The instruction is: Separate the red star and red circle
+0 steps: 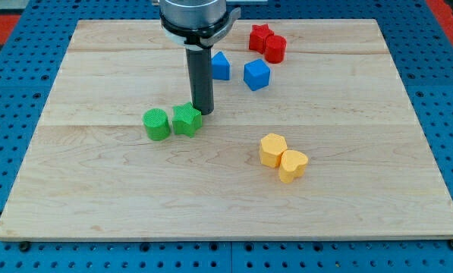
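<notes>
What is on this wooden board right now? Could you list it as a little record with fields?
board: wooden board
my tip: at the green star's upper right edge
red pair: red star and red circle, touching, the view's top
blue: two blocks, apart
green: circle beside green star
yellow: two blocks, touching

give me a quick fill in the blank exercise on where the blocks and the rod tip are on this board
1. The red star block touches the red ____ block.
2. My tip sits right beside the ____ star block.
3. The two yellow blocks lie toward the view's ____ of the wooden board.
4. The number of blue blocks is ____.

Missing words: circle; green; bottom; two
</notes>
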`<state>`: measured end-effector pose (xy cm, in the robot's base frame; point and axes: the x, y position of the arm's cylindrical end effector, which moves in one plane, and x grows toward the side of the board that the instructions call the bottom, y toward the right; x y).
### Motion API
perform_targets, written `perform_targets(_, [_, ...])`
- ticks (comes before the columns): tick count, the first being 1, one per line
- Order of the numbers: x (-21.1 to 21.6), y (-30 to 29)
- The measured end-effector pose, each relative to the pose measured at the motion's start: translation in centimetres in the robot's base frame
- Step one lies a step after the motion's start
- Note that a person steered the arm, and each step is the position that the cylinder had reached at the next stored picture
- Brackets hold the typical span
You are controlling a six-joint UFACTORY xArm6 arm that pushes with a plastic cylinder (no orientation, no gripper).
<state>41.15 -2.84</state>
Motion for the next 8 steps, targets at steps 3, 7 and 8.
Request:
perform_targets(3, [-5.8, 15.2])
perform_targets(7, [-13.9, 3.6])
perform_targets(8, [-18.2, 2.5])
